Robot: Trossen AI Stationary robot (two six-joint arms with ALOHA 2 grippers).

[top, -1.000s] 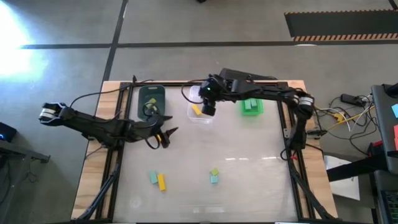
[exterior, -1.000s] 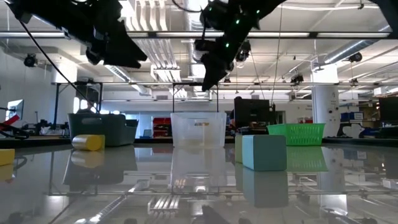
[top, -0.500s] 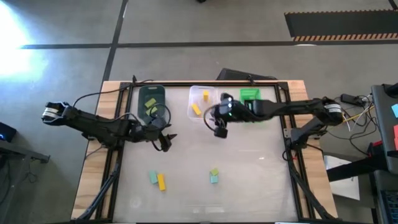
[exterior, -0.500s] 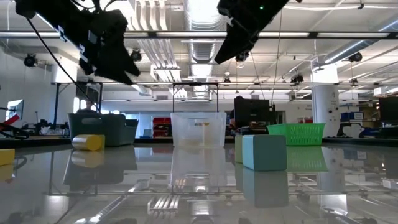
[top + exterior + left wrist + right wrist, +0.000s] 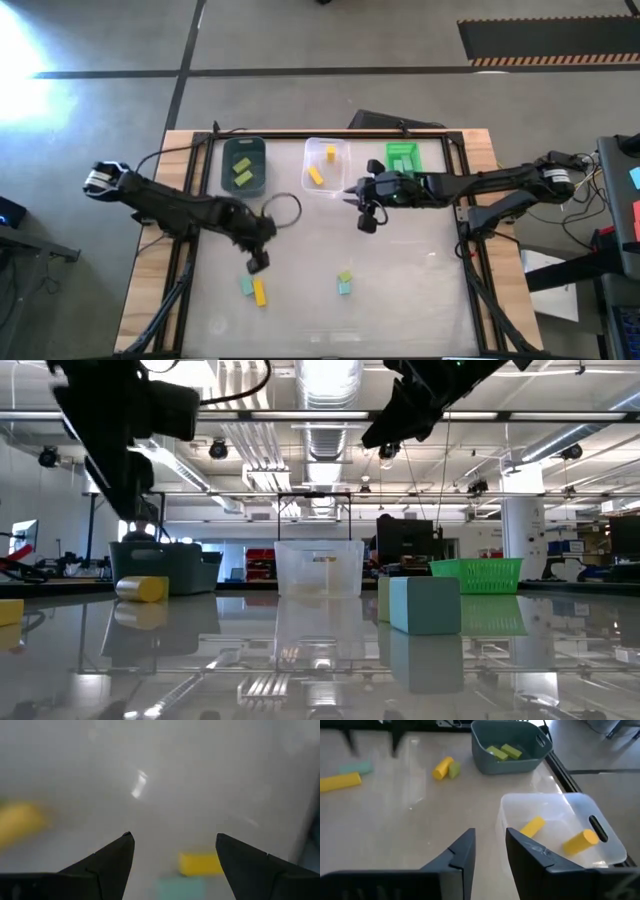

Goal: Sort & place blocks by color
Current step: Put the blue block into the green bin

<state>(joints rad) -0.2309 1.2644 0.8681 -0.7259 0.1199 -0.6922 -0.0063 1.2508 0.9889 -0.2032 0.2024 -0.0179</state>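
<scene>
Left gripper [image 5: 258, 264] over table [image 5: 420, 300], just above teal block [image 5: 246, 286] and yellow bar [image 5: 260, 292]; fingers [image 5: 107, 862] spread, empty. Right gripper [image 5: 364, 215] just beside clear bin [image 5: 340, 150], fingers [image 5: 462, 852] slightly apart, empty. Clear bin holds two yellow blocks [image 5: 532, 826]. Dark teal bin [image 5: 243, 165] holds two yellow-green blocks [image 5: 242, 173]. Green bin [image 5: 403, 160] holds green pieces. Yellow-green cube [image 5: 345, 276] and teal cube [image 5: 344, 288] touching, mid-table.

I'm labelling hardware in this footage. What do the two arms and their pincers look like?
Both arms are dark, slender and jointed, each with a pale silver-white joint at its outer end. A black cable loops beside the left pincer. The right pincer has flat, tapering black fingers and green lights near its wrist.
</scene>
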